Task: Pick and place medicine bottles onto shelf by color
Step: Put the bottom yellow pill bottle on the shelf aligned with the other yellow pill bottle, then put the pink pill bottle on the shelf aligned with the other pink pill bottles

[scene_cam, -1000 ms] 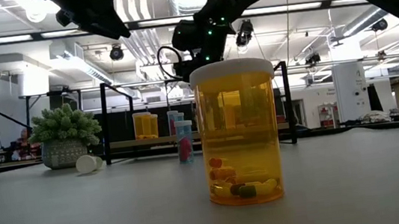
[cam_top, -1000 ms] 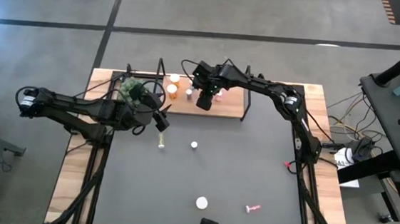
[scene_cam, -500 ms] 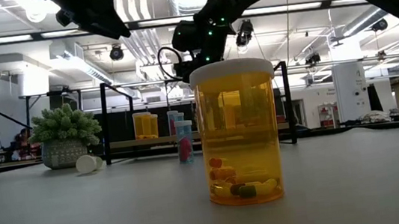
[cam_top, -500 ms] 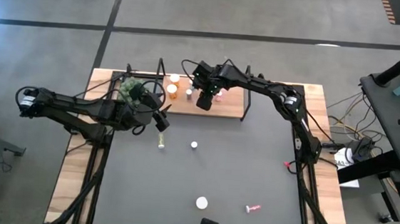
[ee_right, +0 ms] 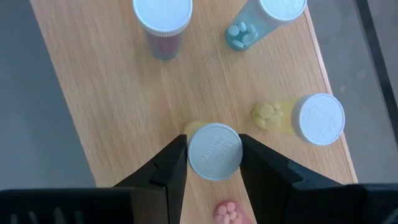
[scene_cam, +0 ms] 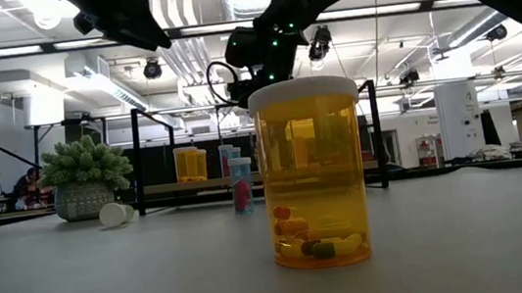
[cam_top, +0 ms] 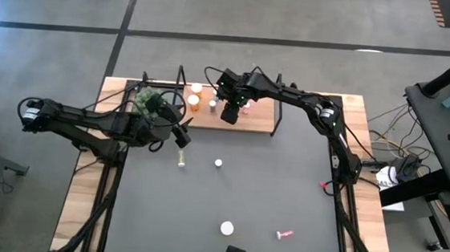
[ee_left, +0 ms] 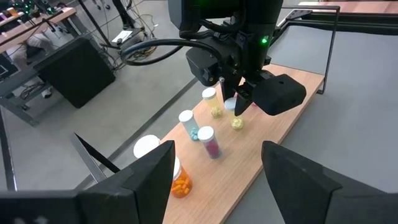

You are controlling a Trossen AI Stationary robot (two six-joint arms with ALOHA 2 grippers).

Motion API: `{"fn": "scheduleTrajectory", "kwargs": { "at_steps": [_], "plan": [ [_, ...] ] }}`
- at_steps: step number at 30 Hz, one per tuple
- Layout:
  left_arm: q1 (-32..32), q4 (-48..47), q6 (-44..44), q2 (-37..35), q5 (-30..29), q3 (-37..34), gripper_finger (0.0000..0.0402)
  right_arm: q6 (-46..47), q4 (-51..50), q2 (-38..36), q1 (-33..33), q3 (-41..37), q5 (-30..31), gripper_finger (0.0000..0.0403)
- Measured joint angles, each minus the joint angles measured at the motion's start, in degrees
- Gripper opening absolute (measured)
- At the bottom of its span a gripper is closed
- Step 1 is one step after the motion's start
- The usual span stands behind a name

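The shelf (cam_top: 249,121), a light wooden board with black wire ends, lies at the table's far side. Orange bottles (cam_top: 194,101), a blue one (ee_left: 188,124), a pink one (ee_left: 209,142) and a yellow one (ee_left: 213,103) stand on it on their bases. My right gripper (cam_top: 230,112) is over the board, shut on a yellow bottle (ee_left: 237,120). My left gripper (cam_top: 182,136) is open and empty, just near of the shelf's left end, facing the board. Other bottles lie or stand on the dark mat: one yellow-green (cam_top: 181,160), one small (cam_top: 218,163), one wide orange (scene_cam: 314,185), one pink (cam_top: 284,234). My right gripper pinches the yellow bottle's white cap (ee_right: 214,151) between its two fingers (ee_right: 176,163), one on each side of the cap's rim. The fingers come from above, pointing down. The bottle is upright below them; its base is at the board's surface, and I cannot tell whether it rests there.
A green spiky plant in a pot (cam_top: 148,101) stands by the shelf's left end, close to my left arm. A black wire frame (cam_top: 182,82) rises at that end and another (cam_top: 275,118) at the right end. A small red thing (cam_top: 324,184) lies at the mat's right edge.
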Motion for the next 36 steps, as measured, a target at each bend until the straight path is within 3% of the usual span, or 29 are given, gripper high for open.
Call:
{"fn": "scheduleTrajectory", "kwargs": {
  "at_steps": [10, 24, 36],
  "plan": [
    [0.00, 0.50, 0.00, 0.00, 0.06, 0.00, 0.0224, 0.70, -0.15, 0.00, 0.02, 0.00, 0.00, 0.0114],
    [0.00, 0.54, 0.00, 0.00, 0.09, 0.00, 0.0224, 1.53, -0.50, -1.10, 0.02, -0.03, -0.04, 0.0195],
    [0.00, 0.80, 0.02, 0.02, 0.42, 0.00, 0.0224, 3.86, -6.13, -5.49, 0.63, 5.60, 0.40, 0.0201]
  ]
}}
